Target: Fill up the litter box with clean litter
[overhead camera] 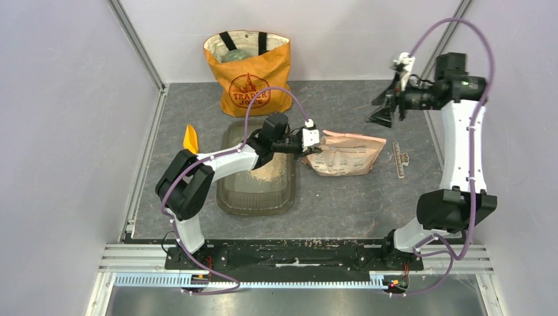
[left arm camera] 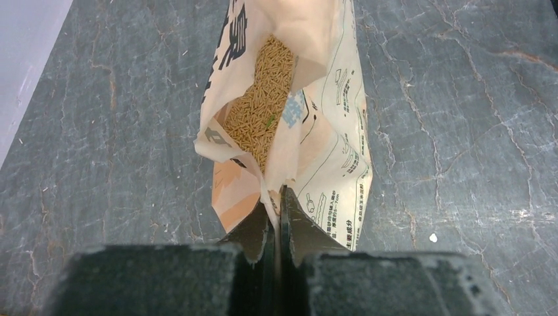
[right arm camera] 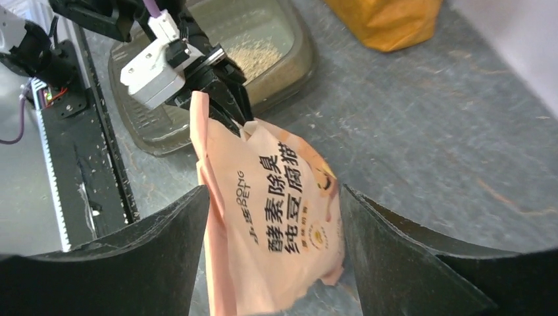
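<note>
The litter box [overhead camera: 238,197] is a smoky grey tray in front of the left arm; it also shows in the right wrist view [right arm camera: 299,62]. A pale heap of clean litter [overhead camera: 271,172] lies in its right part. The pinkish-tan litter bag [overhead camera: 347,153] lies on its side to the right of the box. My left gripper [overhead camera: 314,149] is shut on the edge of the bag's open mouth [left arm camera: 279,197], and more tan litter [left arm camera: 260,108] shows inside. My right gripper [overhead camera: 387,109] is open and empty, raised above the table beyond the bag [right arm camera: 273,217].
An orange tote bag [overhead camera: 249,66] stands at the back wall behind the box. An orange scoop [overhead camera: 190,138] lies left of the box. A thin pale tan strip [overhead camera: 399,159] lies right of the litter bag. Walls close in on both sides.
</note>
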Controlling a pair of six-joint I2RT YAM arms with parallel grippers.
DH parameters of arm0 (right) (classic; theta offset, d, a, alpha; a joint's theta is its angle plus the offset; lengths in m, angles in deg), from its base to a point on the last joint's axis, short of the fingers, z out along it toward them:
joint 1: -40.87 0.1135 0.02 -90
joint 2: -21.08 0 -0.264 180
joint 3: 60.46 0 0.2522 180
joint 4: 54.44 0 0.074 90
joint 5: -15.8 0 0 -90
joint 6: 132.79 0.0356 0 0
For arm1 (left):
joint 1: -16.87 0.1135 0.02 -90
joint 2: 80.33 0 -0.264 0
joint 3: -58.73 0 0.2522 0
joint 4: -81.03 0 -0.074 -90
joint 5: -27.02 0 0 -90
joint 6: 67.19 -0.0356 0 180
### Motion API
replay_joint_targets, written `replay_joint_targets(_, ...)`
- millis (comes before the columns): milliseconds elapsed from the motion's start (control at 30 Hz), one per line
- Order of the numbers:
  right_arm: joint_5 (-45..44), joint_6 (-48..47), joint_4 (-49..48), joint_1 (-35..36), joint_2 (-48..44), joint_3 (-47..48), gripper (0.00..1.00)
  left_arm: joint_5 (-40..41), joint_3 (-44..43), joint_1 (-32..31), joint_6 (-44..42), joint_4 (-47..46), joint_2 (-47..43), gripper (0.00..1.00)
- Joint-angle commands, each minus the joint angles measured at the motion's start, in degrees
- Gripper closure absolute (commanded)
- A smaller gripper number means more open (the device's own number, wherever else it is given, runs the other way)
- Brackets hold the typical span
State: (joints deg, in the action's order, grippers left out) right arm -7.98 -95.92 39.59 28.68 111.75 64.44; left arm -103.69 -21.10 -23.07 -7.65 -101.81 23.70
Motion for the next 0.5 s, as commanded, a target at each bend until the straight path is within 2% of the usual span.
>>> replay_joint_targets(0, -10.93, 10.09, -10.63, 9.2, 1.6, -6.87, 0.2, 0.06, -3.59, 0.74, -3.99, -2.74, -0.77, 0.98)
replay_joint_targets(100, -16.04, 4.91, -7.14, 13.76, 3.76, -9.22, 0.16, 1.42, -4.97, 0.74, -1.56, -2.21, -0.66, 0.92)
replay_joint_targets(167, -18.75, 0.9, -4.92, 14.34, 4.5, -10.0, 0.13, 2.01, -5.51, 0.75, -0.48, -1.08, -0.92, 0.81)
replay_joint_targets(300, -23.49, -7.29, -2.12, 14.46, 4.56, -12.81, 0.1, 1.95, -4.43, 0.83, -1.22, -0.54, -1.97, 0.73)
replay_joint_targets(467, -27.87, -10.88, -2.74, 14.8, 5.0, -16.06, 0.09, 2.12, -4.64, 0.83, -0.39, -0.19, -2.2, 0.64)
